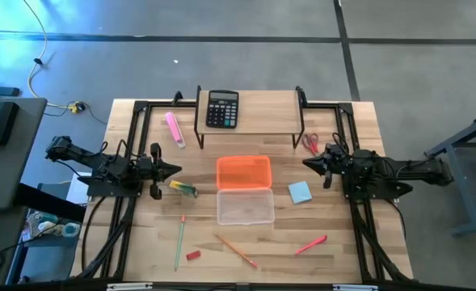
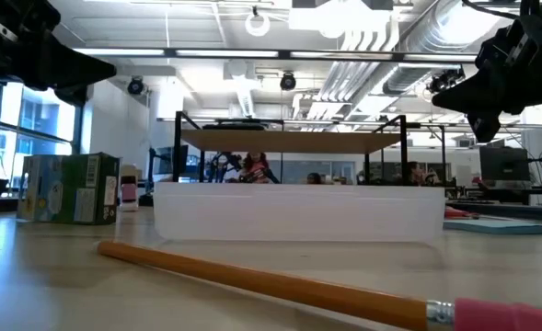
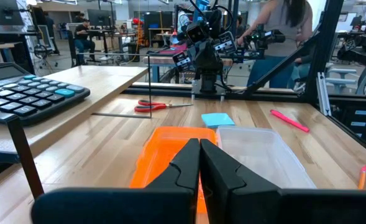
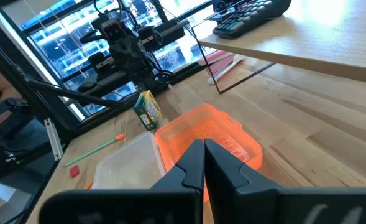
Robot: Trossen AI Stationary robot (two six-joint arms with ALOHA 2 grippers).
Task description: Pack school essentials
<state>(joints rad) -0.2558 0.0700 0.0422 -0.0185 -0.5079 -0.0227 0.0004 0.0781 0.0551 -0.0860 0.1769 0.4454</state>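
An open pencil case lies mid-table: the orange tray [image 1: 243, 173] and, on its near side, the clear half [image 1: 244, 206]. Around it on the wood lie a yellow-green box [image 1: 183, 188], green pencil [image 1: 179, 241], tiny red eraser [image 1: 192, 255], orange pencil [image 1: 236, 250], red pen [image 1: 311, 244], light-blue notepad [image 1: 300, 192] and red-handled scissors [image 1: 310, 144]. My left gripper [image 1: 173, 170] hovers shut left of the tray, above the table. My right gripper [image 1: 309, 163] hovers shut to the tray's right, near the scissors. Each points at the case and touches nothing.
A wooden shelf on black wire legs [image 1: 250, 121] stands at the far edge and carries the black calculator [image 1: 222, 108]. A pink stapler [image 1: 174, 129] lies left of it. Black frame rails [image 1: 132, 153] run along both table sides. A person [image 3: 282, 37] stands beyond the table.
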